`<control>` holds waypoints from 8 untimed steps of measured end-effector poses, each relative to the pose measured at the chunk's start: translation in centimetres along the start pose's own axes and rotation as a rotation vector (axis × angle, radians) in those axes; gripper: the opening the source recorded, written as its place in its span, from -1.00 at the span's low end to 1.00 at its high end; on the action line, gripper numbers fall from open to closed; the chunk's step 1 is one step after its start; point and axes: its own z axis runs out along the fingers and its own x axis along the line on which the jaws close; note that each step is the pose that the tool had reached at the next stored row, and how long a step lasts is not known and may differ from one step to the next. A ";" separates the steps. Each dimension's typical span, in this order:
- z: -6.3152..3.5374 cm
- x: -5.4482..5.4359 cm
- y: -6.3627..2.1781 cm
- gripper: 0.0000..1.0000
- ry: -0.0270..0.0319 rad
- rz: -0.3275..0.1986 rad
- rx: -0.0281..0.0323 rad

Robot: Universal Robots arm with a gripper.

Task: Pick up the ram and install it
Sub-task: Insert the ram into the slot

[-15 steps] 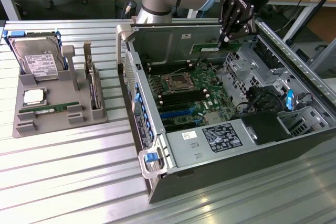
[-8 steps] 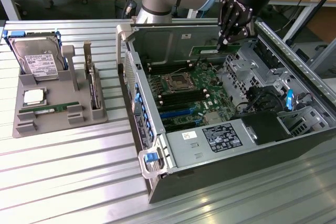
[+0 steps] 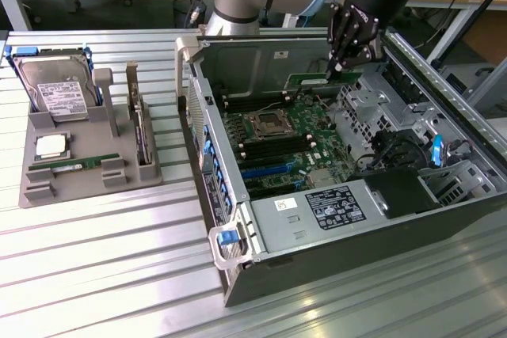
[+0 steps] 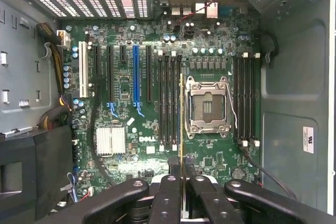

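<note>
"Over the open computer case (image 3: 317,263), what has the pincer (image 3: 337,70) got?"
"The ram (image 3: 313,81) — pinched edge-on between its fingers, above the motherboard (image 4: 126,129), in line with the long slots (image 4: 169,103)."
"And the grey tray (image 3: 87,136) on the worktop (image 3: 95,259)?"
"Another green stick (image 3: 75,165) lies there — near a hard drive (image 3: 54,89)."

An open computer case (image 3: 356,267) lies on a ribbed metal table (image 3: 95,275). Inside it are a green motherboard (image 3: 277,148), 1 CPU socket (image 4: 209,104) and a silver power supply (image 3: 297,227). At the exterior view's left, a grey holder (image 3: 87,185) carries 1 hard drive (image 3: 57,89), 1 CPU chip (image 3: 51,146) and 1 upright expansion card (image 3: 141,128).
</note>
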 end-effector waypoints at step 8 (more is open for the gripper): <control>0.71 0.2 -0.04 -0.75 0.0000 0.000 0.0000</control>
